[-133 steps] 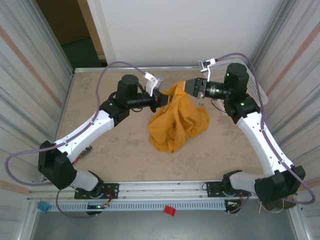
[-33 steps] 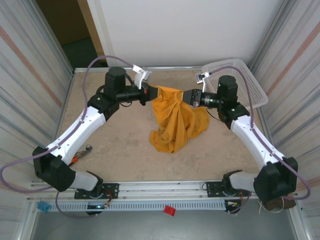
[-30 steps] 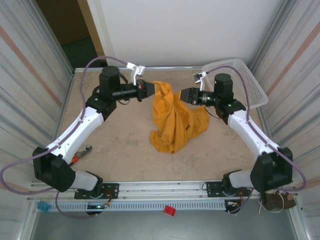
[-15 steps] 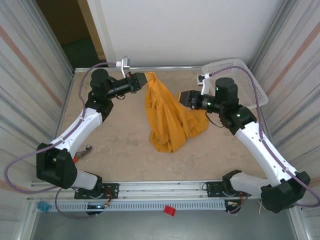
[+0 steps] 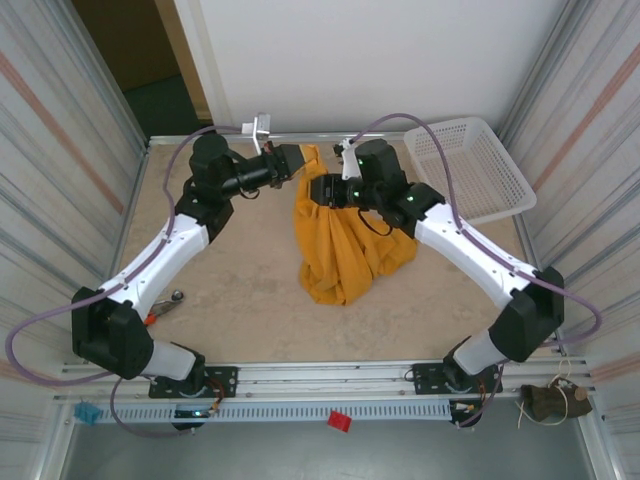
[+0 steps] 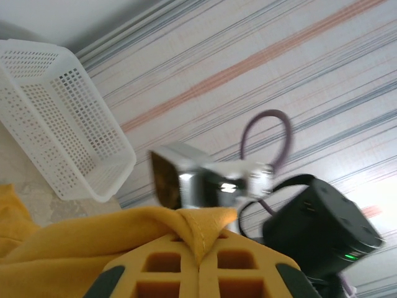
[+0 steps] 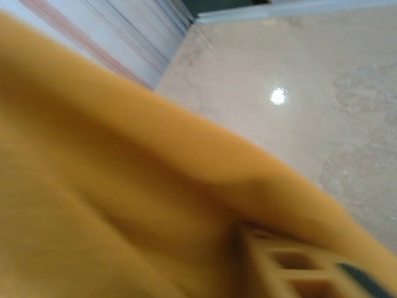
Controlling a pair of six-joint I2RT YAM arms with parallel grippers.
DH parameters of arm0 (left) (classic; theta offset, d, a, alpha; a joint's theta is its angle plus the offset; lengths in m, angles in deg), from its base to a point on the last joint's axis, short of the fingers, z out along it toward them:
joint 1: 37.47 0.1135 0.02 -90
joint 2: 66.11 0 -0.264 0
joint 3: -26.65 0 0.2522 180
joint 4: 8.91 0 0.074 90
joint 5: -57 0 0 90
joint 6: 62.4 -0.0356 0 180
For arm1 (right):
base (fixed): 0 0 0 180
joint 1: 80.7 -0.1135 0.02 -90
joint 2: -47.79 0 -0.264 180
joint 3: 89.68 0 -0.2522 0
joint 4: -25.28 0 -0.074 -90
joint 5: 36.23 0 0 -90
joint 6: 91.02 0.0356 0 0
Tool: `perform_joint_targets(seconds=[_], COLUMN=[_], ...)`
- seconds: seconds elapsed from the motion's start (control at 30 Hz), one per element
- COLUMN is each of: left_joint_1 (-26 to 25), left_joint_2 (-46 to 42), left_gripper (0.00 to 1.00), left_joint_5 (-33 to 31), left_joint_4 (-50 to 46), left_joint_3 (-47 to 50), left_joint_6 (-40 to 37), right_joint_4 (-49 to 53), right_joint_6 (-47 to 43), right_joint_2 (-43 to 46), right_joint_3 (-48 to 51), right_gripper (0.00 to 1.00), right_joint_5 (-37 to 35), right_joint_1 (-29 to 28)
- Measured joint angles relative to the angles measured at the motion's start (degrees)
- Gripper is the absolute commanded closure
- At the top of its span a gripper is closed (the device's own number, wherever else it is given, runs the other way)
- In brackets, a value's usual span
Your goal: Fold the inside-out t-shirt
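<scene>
The inside-out t-shirt [image 5: 345,250] is a mustard-yellow bunch, its top lifted and its lower part heaped on the table. My left gripper [image 5: 291,158] holds the shirt's top corner up at the back. In the left wrist view its fingers [image 6: 248,267] are shut on a stitched hem [image 6: 201,226]. My right gripper [image 5: 318,190] presses into the raised cloth just right of and below the left one. In the blurred right wrist view the t-shirt [image 7: 124,186] covers the jaws, and one finger [image 7: 291,264] shows under a fold.
A white plastic basket [image 5: 470,165] stands at the back right, also in the left wrist view [image 6: 56,118]. A small orange-handled tool [image 5: 165,305] lies on the beige table [image 5: 230,270] near the left arm. Striped walls close both sides.
The right arm has swung left from beside the basket into the upper cloth close to the left gripper. The left gripper keeps hold of the corner, hardly moved.
</scene>
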Motion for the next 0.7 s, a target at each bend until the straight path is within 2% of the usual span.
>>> perform_joint_targets(seconds=[0.1,0.23,0.37,0.4,0.5,0.53,0.7], left_joint_1=[1.2,4.5,5.4,6.2,9.7,10.5,10.3], left_joint_2=[0.0,0.2,1.1,1.2,1.5,1.5,-1.7], left_gripper=[1.0,1.0,0.85,0.79,0.53,0.48,0.46], left_joint_5=[-0.1,1.7,5.3,4.9,3.1,2.4,0.3], left_joint_4=[-1.9,-4.0,-4.2,-4.2,-4.5,-4.9,-7.2], left_joint_3=[-0.1,-0.1,-0.1,-0.1,-0.1,0.0,3.0], left_joint_6=[0.1,0.9,1.0,1.0,0.0,-0.9,-4.0], right_joint_4=[-1.1,-7.4,-12.6,-12.8,-13.1,-13.1,-13.2], right_joint_6=[0.0,-1.7,-2.4,-2.6,-2.8,-2.8,-2.8], right_joint_2=[1.2,8.3,13.7,14.4,14.8,14.6,13.4], right_joint_3=[2.2,9.0,12.7,13.1,13.2,13.2,13.3], right_gripper=[1.0,1.0,1.0,1.0,1.0,1.0,1.0], right_joint_5=[3.0,14.5,25.8,28.5,33.2,34.1,35.8], right_joint_1=[2.9,8.4,10.1,10.6,11.6,11.8,11.9])
